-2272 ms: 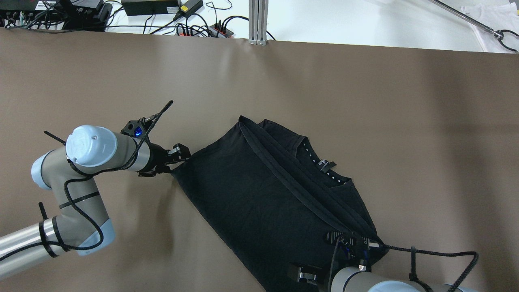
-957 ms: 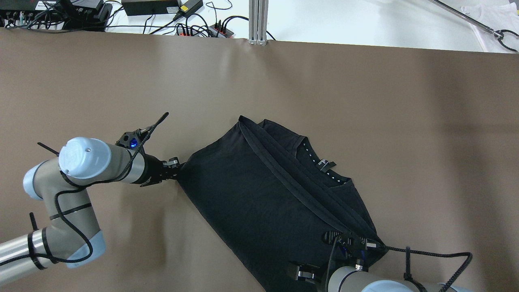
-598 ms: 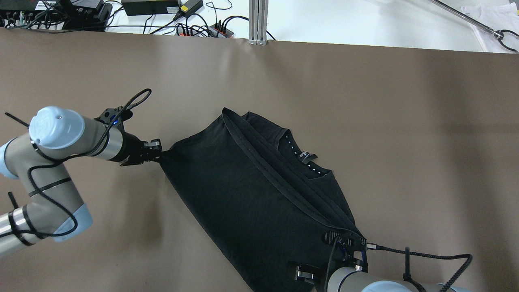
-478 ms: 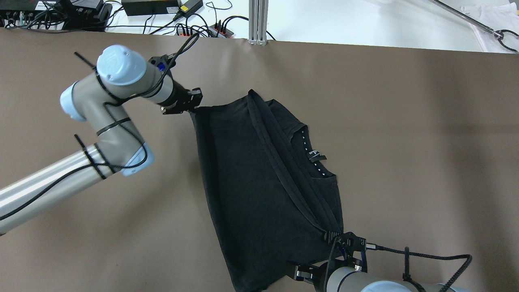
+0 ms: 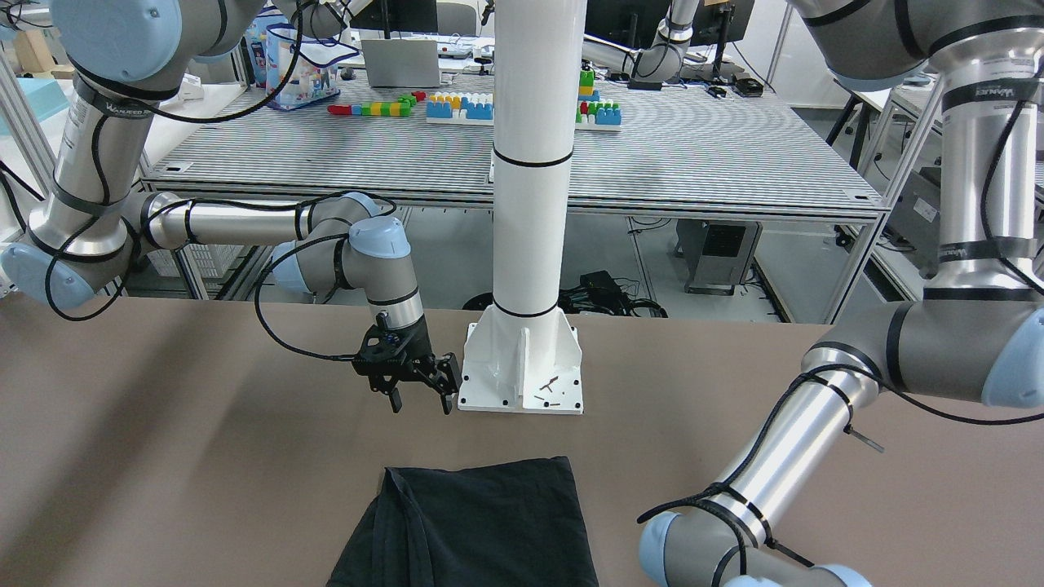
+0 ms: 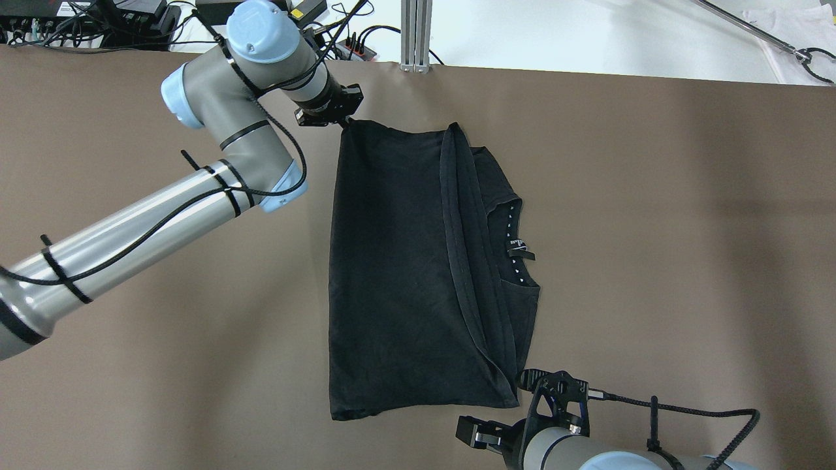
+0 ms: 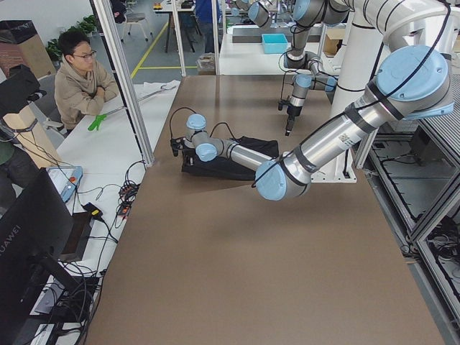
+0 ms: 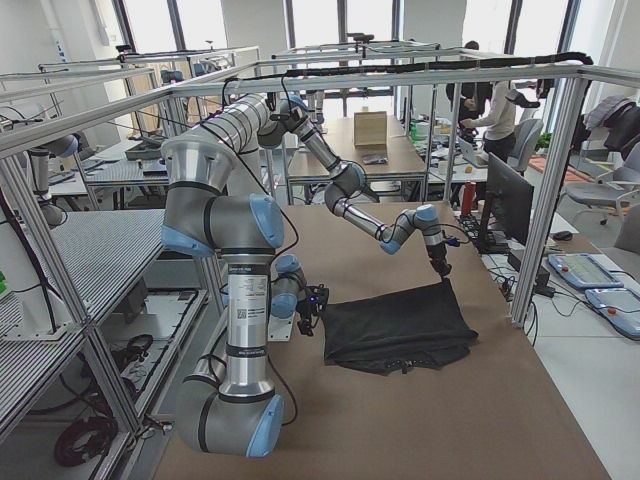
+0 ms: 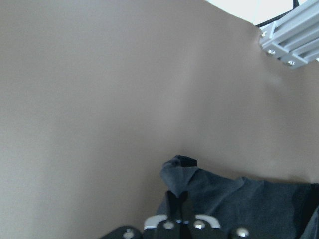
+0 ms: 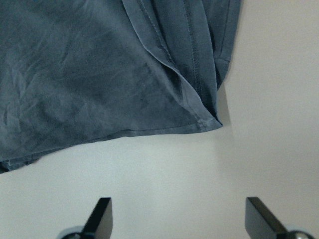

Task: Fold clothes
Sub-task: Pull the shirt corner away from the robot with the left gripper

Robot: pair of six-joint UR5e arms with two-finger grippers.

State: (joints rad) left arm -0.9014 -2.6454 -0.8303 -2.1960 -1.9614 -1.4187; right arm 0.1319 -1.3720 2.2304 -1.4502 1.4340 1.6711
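Note:
The black garment (image 6: 398, 261) lies flat and lengthwise on the brown table (image 6: 653, 228), folded over, with its stitched hem running down the middle and its collar label to the right. My left gripper (image 6: 344, 122) is shut on its far left corner near the table's far edge. In the left wrist view the fingers (image 9: 177, 201) pinch the fabric (image 9: 234, 199). My right gripper (image 5: 421, 405) is open and empty, just off the garment's near right corner. In the right wrist view the right gripper (image 10: 180, 219) stands apart from the fabric (image 10: 99, 74).
The white pillar (image 5: 530, 163) and its base plate (image 5: 522, 375) stand beside the right gripper. An aluminium post (image 6: 416, 32) and power cables (image 6: 313, 46) lie beyond the far edge. A seated person (image 7: 79, 79) watches from the side.
My left arm swung the held corner up to the far edge, turning the garment straight. The garment's near right corner now lies on the table, clear of my right gripper.

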